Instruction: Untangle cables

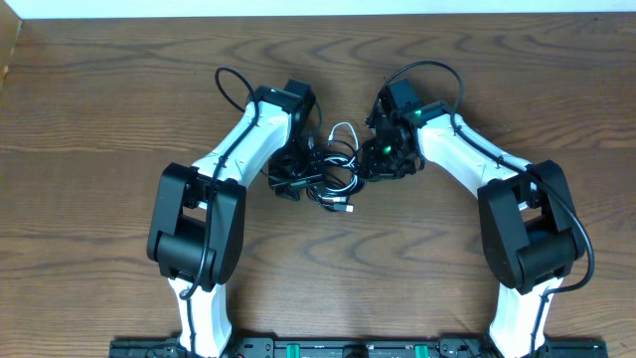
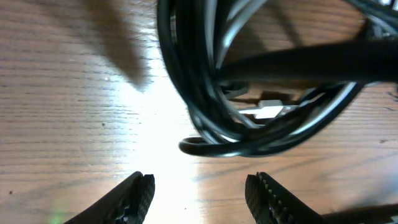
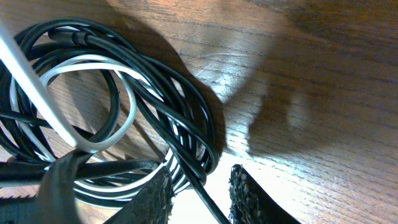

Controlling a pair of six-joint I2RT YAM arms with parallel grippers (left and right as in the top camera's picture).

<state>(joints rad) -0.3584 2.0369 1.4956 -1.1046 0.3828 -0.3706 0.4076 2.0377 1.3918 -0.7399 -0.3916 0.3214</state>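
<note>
Hardly started: cables (image 1: pixel 336 184) one tangled bundle, left claw (image 2: pixel 199 183) spread empty beside it, right claw (image 3: pixel 200 177) parted around a black strand (image 3: pixel 210 206).

The overhead view is bright, even and sharp: the grain of the table (image 1: pixel 99 119) reads clearly, and the arms (image 1: pixel 238 149) cast only faint, soft shadows. In the left wrist view a white glare burns out the wood below the cables (image 2: pixel 186 87), which are close and blurred. The right wrist view is crisper, with a sheen on the wood and broad, soft shadows to the right.
</note>
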